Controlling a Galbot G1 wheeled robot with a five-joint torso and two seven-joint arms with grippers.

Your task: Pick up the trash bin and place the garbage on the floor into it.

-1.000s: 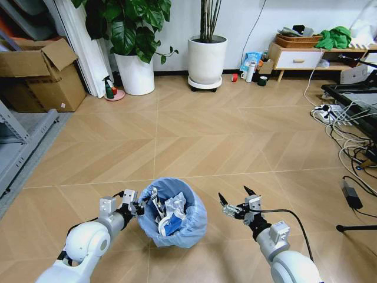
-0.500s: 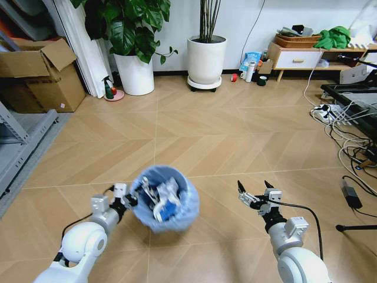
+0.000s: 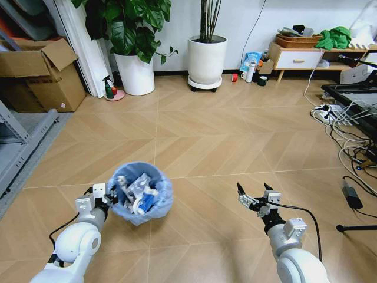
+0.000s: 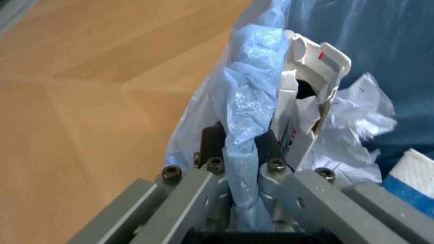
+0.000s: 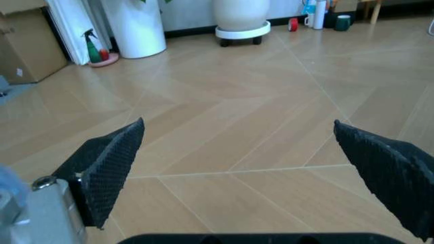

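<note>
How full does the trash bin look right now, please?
Partly full at least: the trash bin, gripped at its rim by the left gripper, holds crumpled white papers and a blue-white packet up near the rim.

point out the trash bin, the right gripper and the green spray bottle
trash bin [image 3: 164, 201], head view, on the blue bag over its outer wall.
right gripper [image 3: 255, 193], head view, midway between its open fingertips.
green spray bottle [image 3: 109, 89], head view, on its body beside the white planter.
</note>
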